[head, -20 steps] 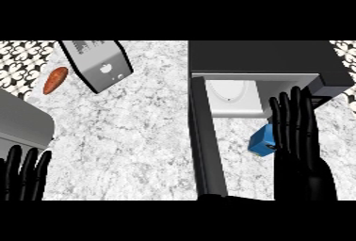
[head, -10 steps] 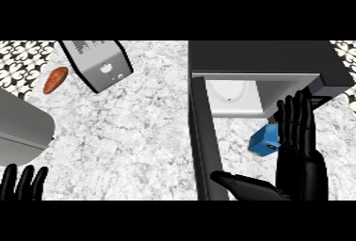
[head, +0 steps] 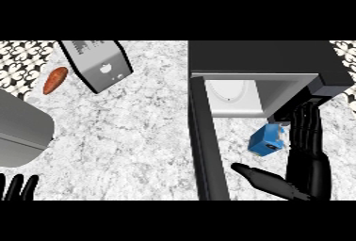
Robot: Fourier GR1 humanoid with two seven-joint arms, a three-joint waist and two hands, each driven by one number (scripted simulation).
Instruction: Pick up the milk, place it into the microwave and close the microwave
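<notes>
Here the right hand (head: 306, 155) holds its fingers (head: 306, 124) straight and spread, thumb out to the side, gripping nothing; the fingertips point at the open microwave (head: 264, 59). The blue milk carton (head: 266, 141) sits on the counter (head: 132, 132) just beside those fingers, in front of the microwave's cavity by the counter's right edge. The microwave door (head: 207, 141) stands swung open. At the lower left corner, the left hand (head: 20, 187) rests with straight fingers.
</notes>
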